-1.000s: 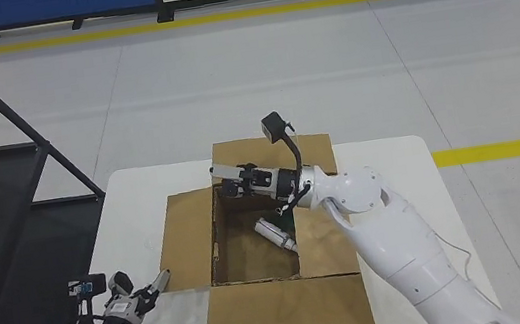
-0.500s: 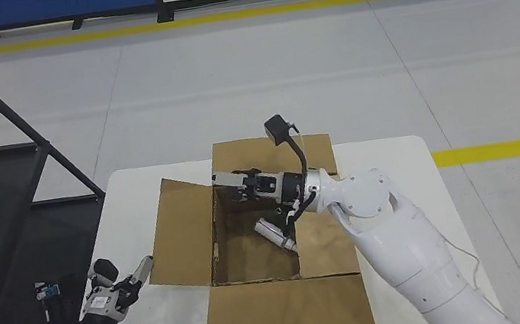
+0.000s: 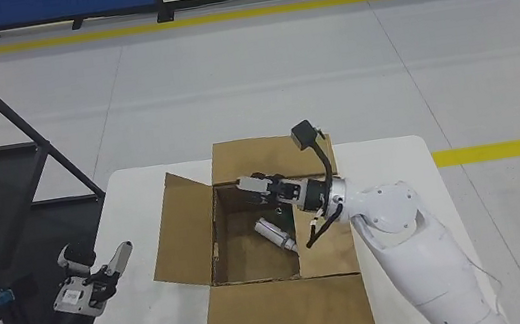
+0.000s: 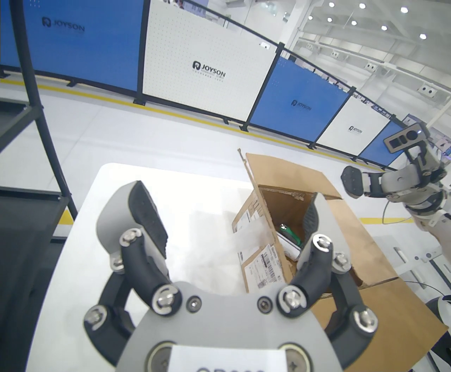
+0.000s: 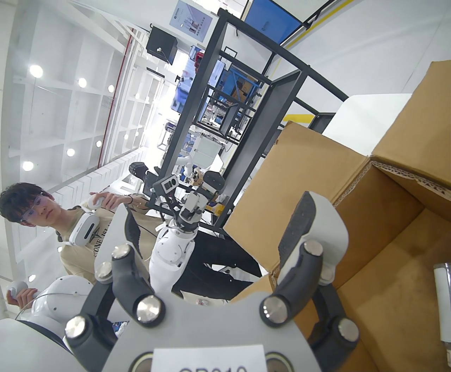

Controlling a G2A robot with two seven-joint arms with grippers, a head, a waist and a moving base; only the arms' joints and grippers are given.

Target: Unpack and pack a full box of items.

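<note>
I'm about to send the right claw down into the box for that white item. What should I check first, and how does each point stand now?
1. Right claw open and empty: ok.
2. Right claw positioned over the box opening: ok.
3. White item lying uncovered on the box floor: ok.
4. Left claw open, empty and well away from the box: ok.
5. Left flap folded flat: not ok, it stands partly raised.
6. Other contents accounted for: cannot tell. A green item shows inside, and the rest of the floor is partly hidden.
</note>
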